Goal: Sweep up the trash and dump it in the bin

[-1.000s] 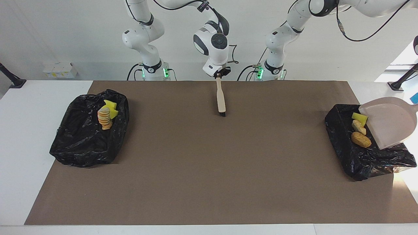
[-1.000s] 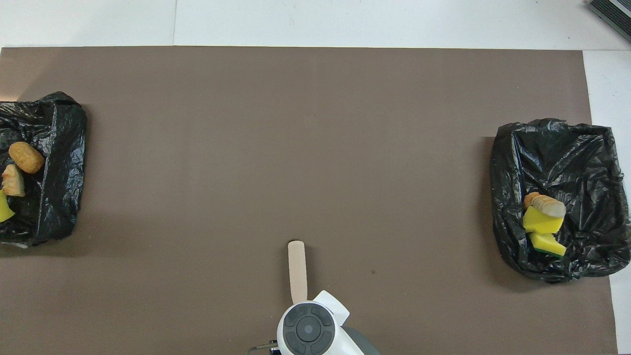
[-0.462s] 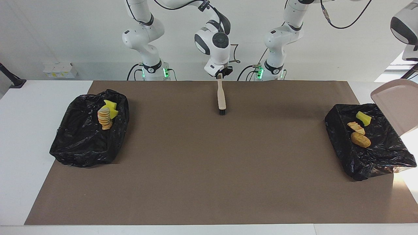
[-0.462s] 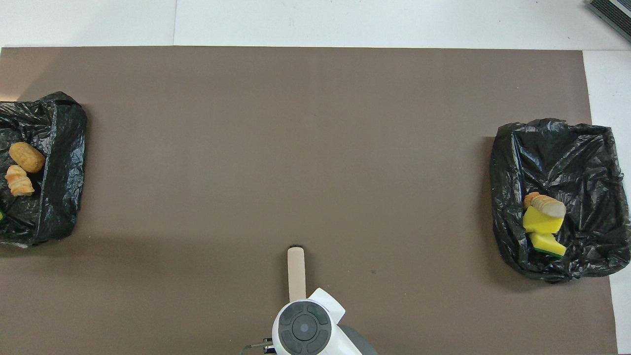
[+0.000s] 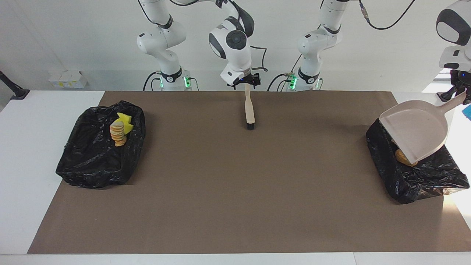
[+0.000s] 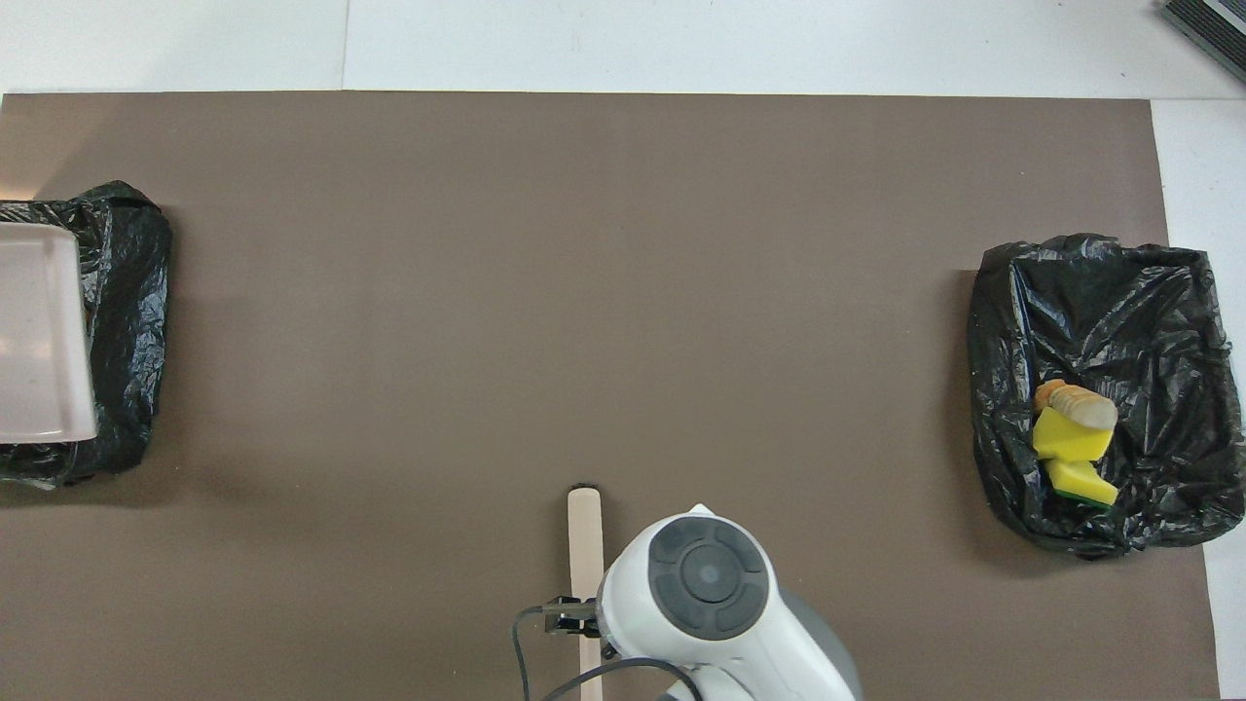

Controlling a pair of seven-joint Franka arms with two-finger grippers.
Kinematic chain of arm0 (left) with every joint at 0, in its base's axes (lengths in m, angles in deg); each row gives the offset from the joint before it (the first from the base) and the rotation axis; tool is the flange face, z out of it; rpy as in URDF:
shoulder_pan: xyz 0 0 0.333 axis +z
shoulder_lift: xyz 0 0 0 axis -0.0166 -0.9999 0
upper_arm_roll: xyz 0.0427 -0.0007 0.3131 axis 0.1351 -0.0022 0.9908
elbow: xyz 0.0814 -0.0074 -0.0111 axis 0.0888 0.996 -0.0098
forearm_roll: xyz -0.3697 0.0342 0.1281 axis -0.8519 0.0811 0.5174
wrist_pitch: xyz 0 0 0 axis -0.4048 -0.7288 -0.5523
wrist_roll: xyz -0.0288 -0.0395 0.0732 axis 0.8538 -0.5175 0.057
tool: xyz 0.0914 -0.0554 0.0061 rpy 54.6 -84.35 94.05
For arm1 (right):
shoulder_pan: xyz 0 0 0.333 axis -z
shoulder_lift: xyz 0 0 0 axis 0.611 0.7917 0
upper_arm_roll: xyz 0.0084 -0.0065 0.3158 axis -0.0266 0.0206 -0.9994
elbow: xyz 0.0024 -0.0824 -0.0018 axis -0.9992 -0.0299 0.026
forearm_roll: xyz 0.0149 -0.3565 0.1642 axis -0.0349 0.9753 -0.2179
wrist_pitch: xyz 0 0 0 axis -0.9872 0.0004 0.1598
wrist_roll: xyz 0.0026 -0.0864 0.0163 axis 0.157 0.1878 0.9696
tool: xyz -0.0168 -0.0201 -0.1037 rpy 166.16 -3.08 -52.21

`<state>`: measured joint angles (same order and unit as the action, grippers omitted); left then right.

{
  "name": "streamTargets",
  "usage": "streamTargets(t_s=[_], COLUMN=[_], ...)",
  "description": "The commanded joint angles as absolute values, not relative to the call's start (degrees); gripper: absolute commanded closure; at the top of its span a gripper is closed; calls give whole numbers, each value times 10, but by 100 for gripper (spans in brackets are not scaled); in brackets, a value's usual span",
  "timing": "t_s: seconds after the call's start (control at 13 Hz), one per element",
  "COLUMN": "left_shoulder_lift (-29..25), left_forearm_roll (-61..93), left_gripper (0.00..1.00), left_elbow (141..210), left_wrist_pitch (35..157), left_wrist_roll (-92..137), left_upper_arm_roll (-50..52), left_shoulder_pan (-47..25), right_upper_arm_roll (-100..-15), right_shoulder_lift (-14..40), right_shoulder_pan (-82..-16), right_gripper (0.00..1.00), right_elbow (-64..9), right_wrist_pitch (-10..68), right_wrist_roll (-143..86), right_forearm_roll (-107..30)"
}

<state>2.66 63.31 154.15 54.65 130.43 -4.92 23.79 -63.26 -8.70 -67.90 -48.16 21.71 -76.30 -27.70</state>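
All the trash (image 5: pixel 118 131) we see lies in the two black bags (image 5: pixel 99 147). Our left pincer (image 5: pixel 460 88) grips the dustpan (image 5: pixel 415 130). Our right pincer (image 5: pixel 247 82) is apart at the brush (image 5: pixel 249 108), nearly finished.

Dustpan (image 5: pixel 415 134) covers the bin (image 5: pixel 412 180), apparently blocking it; brush (image 5: pixel 250 110) mid-mat.

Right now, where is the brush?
The brush lies flat on the brown mat, midway between the two black bins and close to the robots' edge, bristles pointing away from them; the right gripper is open at its handle end.
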Motion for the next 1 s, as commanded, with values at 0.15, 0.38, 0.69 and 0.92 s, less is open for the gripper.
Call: streamTargets(t_s=[0.15, 0.38, 0.69, 0.92], left_shoulder_lift=[68, 62, 31, 5], left_forearm_roll=[534, 464, 464, 449], left_gripper=[100, 100, 100, 100], left_elbow=[1638, 1670, 1674, 1676], left_wrist_pitch=[557, 596, 634, 664], left_wrist_roll=[1105, 966, 717, 570], left_upper_arm_roll=[-48, -50, -50, -50], left_shoulder_pan=[207, 166, 69, -2], right_upper_arm_roll=[-630, -631, -631, -631], right_shoulder_lift=[-170, -163, -148, -99], right_shoulder_pan=[-570, -478, -427, -395], right_gripper=[0, 0, 0, 0], right_elbow=[-475, -401, -336, -247], right_wrist_pitch=[111, 41, 23, -29], right_wrist_roll=[-702, -657, -635, -614], right_forearm_roll=[-225, -209, -158, -143])
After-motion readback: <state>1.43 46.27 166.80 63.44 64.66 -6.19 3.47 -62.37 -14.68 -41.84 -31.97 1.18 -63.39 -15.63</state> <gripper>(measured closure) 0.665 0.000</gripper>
